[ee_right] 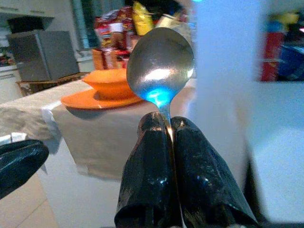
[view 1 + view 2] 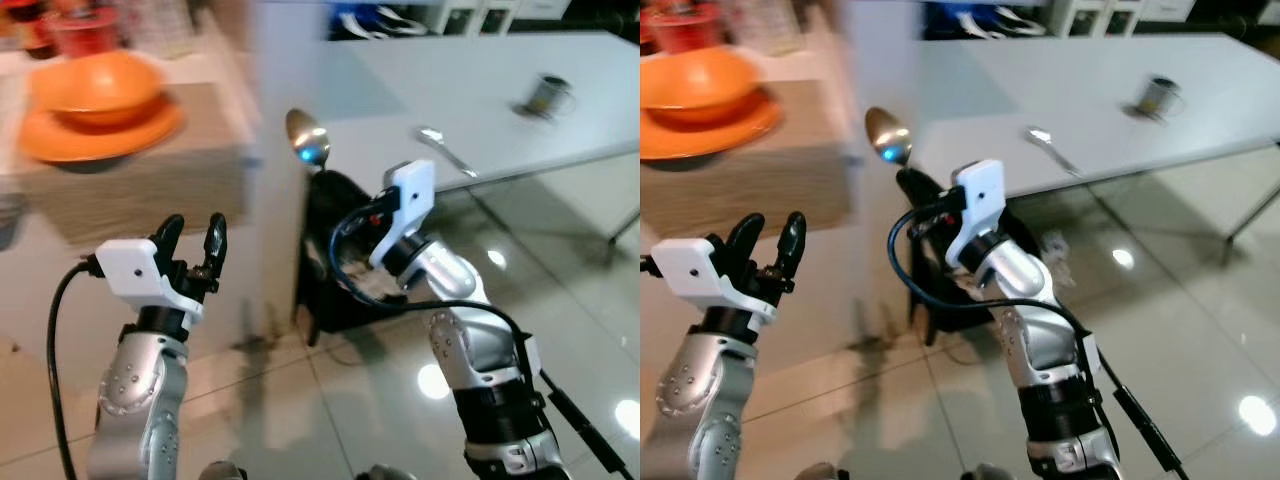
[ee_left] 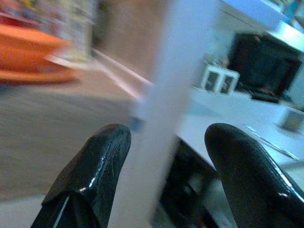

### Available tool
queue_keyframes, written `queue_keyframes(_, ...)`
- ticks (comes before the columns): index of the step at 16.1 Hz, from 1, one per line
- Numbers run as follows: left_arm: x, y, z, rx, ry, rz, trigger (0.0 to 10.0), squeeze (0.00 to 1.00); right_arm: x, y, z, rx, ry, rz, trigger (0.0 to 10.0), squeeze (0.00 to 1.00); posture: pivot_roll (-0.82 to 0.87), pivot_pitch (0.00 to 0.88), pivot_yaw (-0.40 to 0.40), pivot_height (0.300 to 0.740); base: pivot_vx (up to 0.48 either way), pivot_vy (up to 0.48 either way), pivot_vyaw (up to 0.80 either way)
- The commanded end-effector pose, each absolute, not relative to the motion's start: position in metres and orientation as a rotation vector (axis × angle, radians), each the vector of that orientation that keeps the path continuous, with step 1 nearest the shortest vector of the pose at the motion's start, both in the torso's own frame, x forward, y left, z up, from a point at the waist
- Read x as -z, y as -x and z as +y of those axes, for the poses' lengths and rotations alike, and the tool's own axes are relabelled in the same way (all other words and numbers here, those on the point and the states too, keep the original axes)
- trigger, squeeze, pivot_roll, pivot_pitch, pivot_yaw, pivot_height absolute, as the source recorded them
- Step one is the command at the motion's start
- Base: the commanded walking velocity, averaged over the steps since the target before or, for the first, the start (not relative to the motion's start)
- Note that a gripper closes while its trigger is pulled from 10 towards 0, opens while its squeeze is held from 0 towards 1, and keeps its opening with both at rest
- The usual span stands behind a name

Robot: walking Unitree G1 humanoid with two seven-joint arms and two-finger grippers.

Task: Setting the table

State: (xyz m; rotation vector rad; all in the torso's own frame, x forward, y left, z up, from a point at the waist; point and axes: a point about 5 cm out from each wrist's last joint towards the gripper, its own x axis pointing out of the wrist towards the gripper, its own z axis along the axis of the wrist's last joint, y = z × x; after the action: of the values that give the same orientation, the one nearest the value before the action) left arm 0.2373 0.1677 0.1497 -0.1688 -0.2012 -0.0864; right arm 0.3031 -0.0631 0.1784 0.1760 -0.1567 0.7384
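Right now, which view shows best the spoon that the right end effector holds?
The right wrist view: the spoon stands large and sharp, its handle pinched between the shut fingers of the right end effector. Both eye views show it smaller, its bowl upright above the end effector; a second spoon lies on the table.

**My rig's arms, as seen**

Both of my arms were silver, perforated with small round holes, ending in white boxy wrist housings. The left gripper [image 2: 197, 238] and the right gripper [image 1: 171, 127] had long glossy black fingers. Black cables looped from each wrist, and a black band wrapped the right forearm.
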Motion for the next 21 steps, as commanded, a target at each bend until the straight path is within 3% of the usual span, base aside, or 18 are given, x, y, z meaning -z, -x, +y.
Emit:
queue_keyframes(1, -0.147, -0.238, 0.161, 0.11, 0.169, -0.196, 10.0, 0.0, -0.176, -0.304, -0.067, -0.728, -0.165, -0.155, 10.0, 0.0, -0.05, 0.051, -0.039, 0.74, 0.0, -0.458, 0.0)
queue_keyframes(7, -0.142, -0.241, 0.158, 0.129, 0.156, -0.194, 10.0, 0.0, -0.164, -0.301, -0.061, -0.748, -0.175, -0.127, 10.0, 0.0, -0.06, 0.056, -0.026, 0.74, 0.0, -0.457, 0.0)
queue_keyframes(12, -0.137, -0.244, 0.154, 0.14, 0.112, -0.147, 10.0, 0.0, -0.156, -0.307, -0.066, -0.686, -0.189, -0.076, 10.0, 0.0, -0.06, 0.069, -0.02, 0.74, 0.0, 0.0, 0.0)
queue_keyframes(16, -0.14, -0.245, 0.148, 0.185, 0.072, -0.159, 10.0, 0.0, -0.155, -0.312, -0.075, -0.629, -0.219, -0.07, 10.0, 0.0, -0.07, 0.077, -0.018, 0.74, 0.468, 0.0, 0.37)
queue_keyframes(21, -0.146, -0.247, 0.142, 0.21, 0.072, -0.174, 10.0, 0.0, -0.149, -0.325, -0.087, -0.515, -0.115, -0.014, 10.0, 0.0, -0.08, 0.088, -0.019, 0.74, 0.46, 0.0, 0.15)
